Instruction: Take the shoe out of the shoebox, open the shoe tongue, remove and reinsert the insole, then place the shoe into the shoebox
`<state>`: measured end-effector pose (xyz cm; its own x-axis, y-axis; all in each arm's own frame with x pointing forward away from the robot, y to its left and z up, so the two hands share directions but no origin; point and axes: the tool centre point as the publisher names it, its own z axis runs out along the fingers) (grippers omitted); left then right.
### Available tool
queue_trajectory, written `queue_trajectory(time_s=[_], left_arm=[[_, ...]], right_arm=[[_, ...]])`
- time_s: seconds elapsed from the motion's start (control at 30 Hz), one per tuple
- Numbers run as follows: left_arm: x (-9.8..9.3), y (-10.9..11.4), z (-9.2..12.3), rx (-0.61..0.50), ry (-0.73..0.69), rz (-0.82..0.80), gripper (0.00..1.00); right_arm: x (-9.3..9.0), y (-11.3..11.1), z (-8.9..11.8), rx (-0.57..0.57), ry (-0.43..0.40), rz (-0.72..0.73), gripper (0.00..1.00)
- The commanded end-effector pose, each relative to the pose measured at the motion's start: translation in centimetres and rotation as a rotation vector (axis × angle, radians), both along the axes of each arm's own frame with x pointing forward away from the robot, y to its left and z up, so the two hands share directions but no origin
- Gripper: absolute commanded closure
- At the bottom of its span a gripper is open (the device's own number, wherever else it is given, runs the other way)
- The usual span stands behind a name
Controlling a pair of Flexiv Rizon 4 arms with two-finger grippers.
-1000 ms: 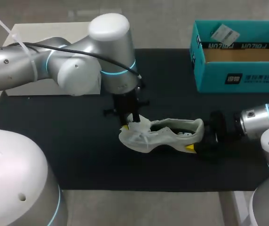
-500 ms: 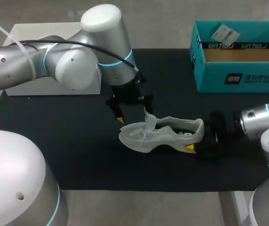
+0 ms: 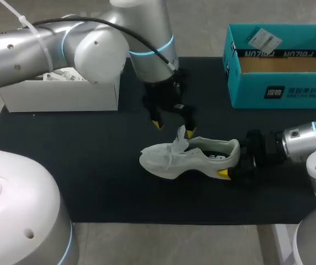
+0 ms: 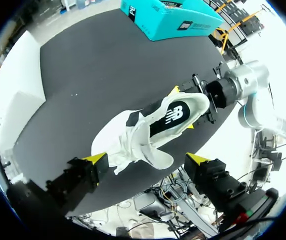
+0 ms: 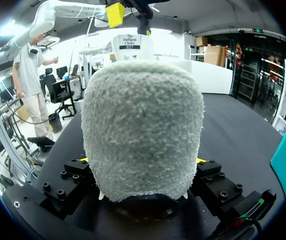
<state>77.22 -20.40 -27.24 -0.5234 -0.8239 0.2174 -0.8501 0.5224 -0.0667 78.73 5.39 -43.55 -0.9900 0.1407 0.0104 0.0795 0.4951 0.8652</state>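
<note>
So the left gripper [image 3: 173, 128] was seen spread wide with nothing held, hung fingers-down just above the raised tongue [image 3: 178, 138] of the white shoe [image 3: 194, 157], its arm brought in from the left and bent over past the white box [image 3: 58, 95]. The right gripper [image 3: 232, 161] was found clamped on the shoe's heel from both sides, its arm kept low and nearly level over the black mat [image 3: 91, 165]. The shoe was sat on its sole mid-mat, toe pointed left, well apart from the teal shoebox [image 3: 279, 88] at the far right corner.
</note>
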Motion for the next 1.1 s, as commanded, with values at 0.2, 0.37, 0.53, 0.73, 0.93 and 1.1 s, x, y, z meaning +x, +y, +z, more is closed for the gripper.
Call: queue_trajectory(time_s=[0.2, 0.37, 0.53, 0.73, 0.93, 1.1], left_arm=[[1.5, -1.8, 4.7, 0.226, -0.413, -1.153, 0.00], [1.5, -1.8, 4.7, 0.247, -0.448, -1.252, 0.00], [1.5, -1.8, 4.7, 0.247, -0.448, -1.252, 0.00], [1.5, -1.8, 4.7, 0.247, -0.448, -1.252, 0.00], [0.6, -3.5, 4.0, 0.243, -0.505, -1.400, 0.00], [0.5, -4.2, 3.0, 0.257, -0.477, -1.367, 0.56]], right_arm=[[0.1, 0.2, -0.4, -0.002, -0.001, -0.002, 1.00], [0.1, 0.2, -0.4, -0.002, -0.001, -0.002, 1.00], [0.1, 0.2, -0.4, -0.002, -0.001, -0.002, 1.00], [0.1, 0.2, -0.4, -0.002, -0.001, -0.002, 1.00], [0.1, 0.2, -0.4, -0.002, -0.001, -0.002, 1.00], [0.1, 0.2, -0.4, -0.002, -0.001, -0.002, 1.00]])
